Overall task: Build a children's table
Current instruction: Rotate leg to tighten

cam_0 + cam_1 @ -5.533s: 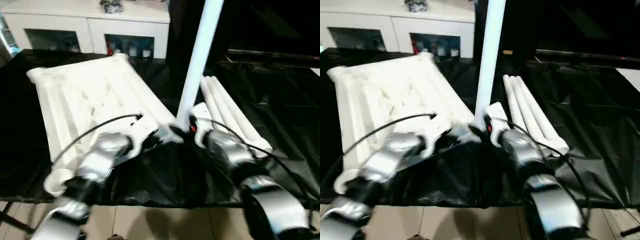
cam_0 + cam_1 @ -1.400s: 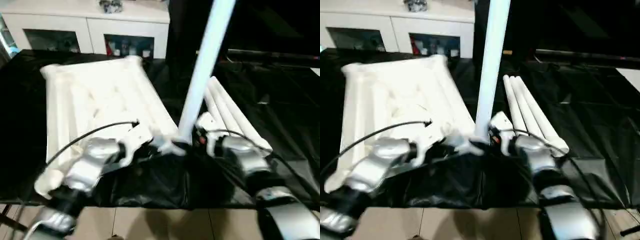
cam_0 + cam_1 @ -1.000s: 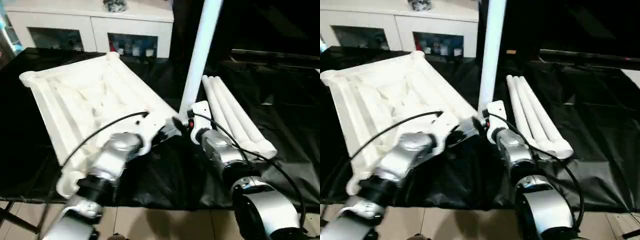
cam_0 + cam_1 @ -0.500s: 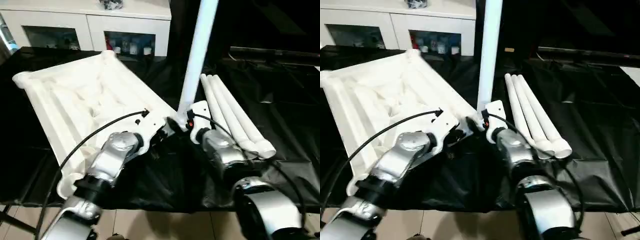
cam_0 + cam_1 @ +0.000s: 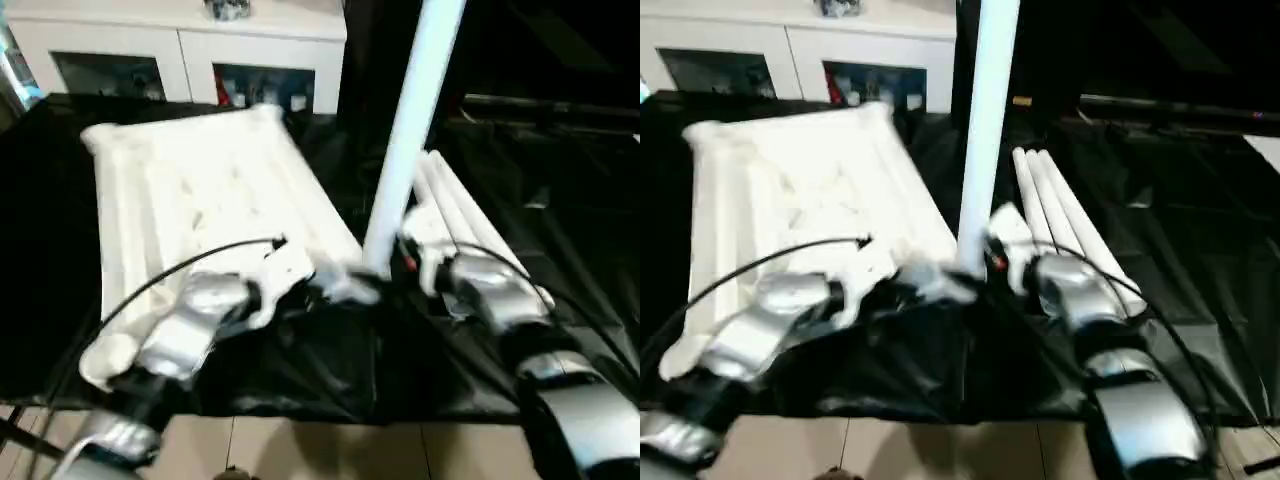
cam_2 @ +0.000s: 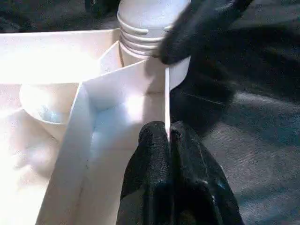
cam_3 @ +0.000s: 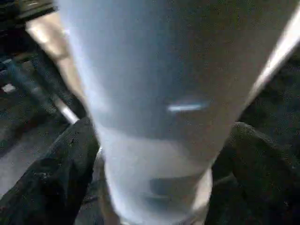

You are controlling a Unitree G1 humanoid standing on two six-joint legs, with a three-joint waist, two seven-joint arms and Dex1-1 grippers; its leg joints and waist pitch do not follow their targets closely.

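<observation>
The head views are dim overall, with a dark worktop that swallows detail and a background on the far right that falls to near black. The white tabletop glares, its ribs washed out to a pale blur. Motion blur smears the forearms and the upright leg, softening every edge. In the left wrist view, bright light burns out the plastic on one side, while the black fingers stay sharp. The right wrist view is badly blurred, the leg a soft grey mass with one small streak of glare.
</observation>
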